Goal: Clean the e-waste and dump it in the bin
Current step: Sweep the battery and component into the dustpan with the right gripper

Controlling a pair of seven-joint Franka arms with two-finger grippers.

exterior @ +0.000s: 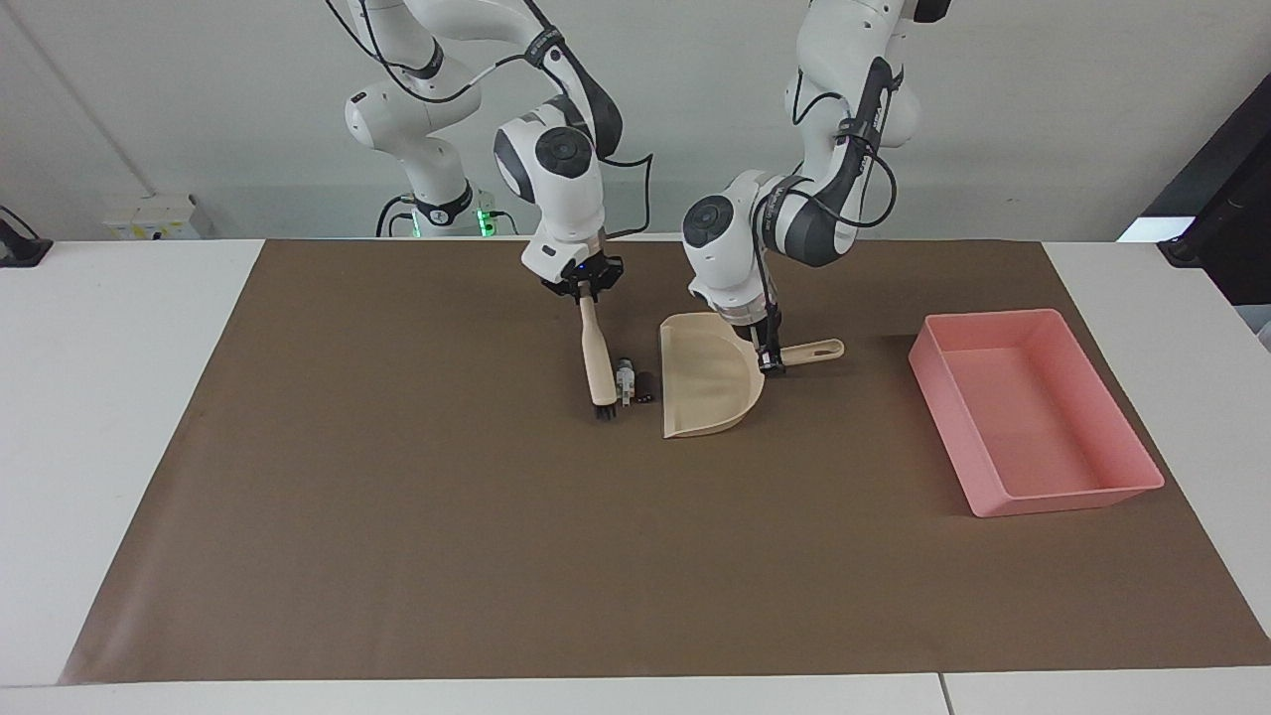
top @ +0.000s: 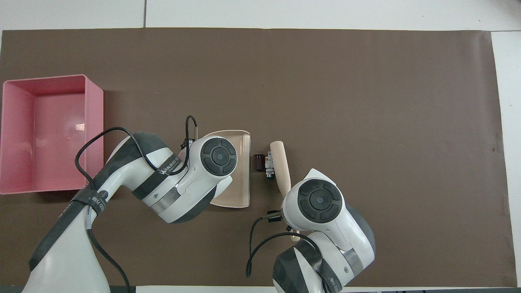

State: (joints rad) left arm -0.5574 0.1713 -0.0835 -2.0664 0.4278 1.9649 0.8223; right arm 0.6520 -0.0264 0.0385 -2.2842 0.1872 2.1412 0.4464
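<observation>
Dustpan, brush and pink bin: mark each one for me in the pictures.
dustpan [exterior: 705, 382]: facing view, on its flat pan floor.
brush [exterior: 597, 357]: facing view, on the beige handle above the bristles.
pink bin [top: 94, 122]: overhead view, on the wall beside the dustpan.

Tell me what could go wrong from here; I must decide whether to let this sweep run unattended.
1. The brush is right against the two e-waste bits, which lie just short of the dustpan lip; a fast stroke might flick them past or beside the pan.
2. The left pincer holds the dustpan only at its handle, so the lip could lift and bits slide under.
3. The bin sits well toward the left arm's end; bits could spill during the carry.
</observation>
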